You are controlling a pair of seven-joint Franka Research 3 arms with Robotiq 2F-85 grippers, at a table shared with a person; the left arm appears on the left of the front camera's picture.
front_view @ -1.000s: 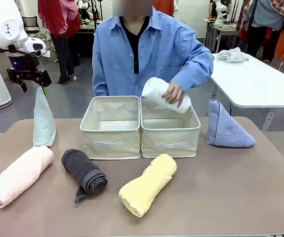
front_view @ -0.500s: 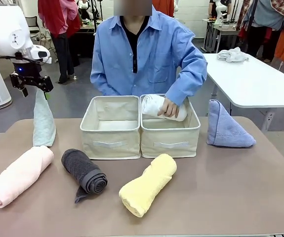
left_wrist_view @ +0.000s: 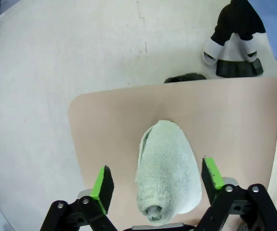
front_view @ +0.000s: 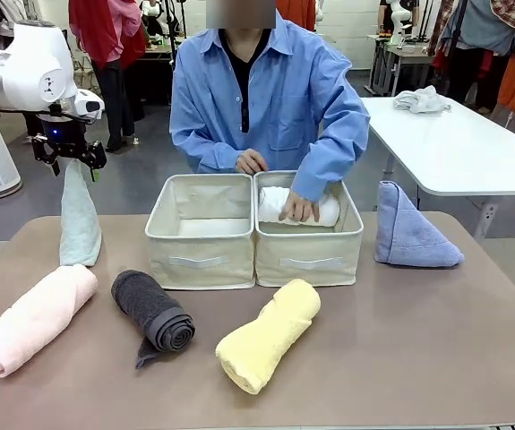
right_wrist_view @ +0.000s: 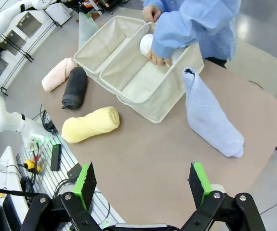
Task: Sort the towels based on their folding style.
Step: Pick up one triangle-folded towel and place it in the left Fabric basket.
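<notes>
Left claw [front_view: 71, 163] sits at the top of the green towel [front_view: 80, 219], its green pads [left_wrist_view: 102, 187] spread to either side of the tip; in the left wrist view a gap shows at one pad, while the other is just beside the cloth. That towel stands upright on the bench [front_view: 418, 340] at the far left, long axis vertical, point up. Right claw [right_wrist_view: 142, 183] hangs high over the bench, pads wide apart and holding nothing. The blue towel [front_view: 409, 235] stands right of the right basket [front_view: 309, 255], point up, base spreading to the right. The white roll [front_view: 315, 208] lies in the right basket, long axis left to right, under the person's hand [front_view: 300, 208]; the other hand [front_view: 251, 162] rests at the far rim of the left basket [front_view: 201, 251]. On the near side, the pink roll [front_view: 35, 318] runs from near left to far right, and so does the yellow roll [front_view: 268, 333]. Between them, the grey roll [front_view: 152, 309] runs from far left to near right, its spiral end facing the near edge. A second ago the person held the white roll tilted above the right basket, and the left claw was higher and further left of the green tip. The second hand was not at the basket then. The three near rolls and both upright towels have stayed put.
</notes>
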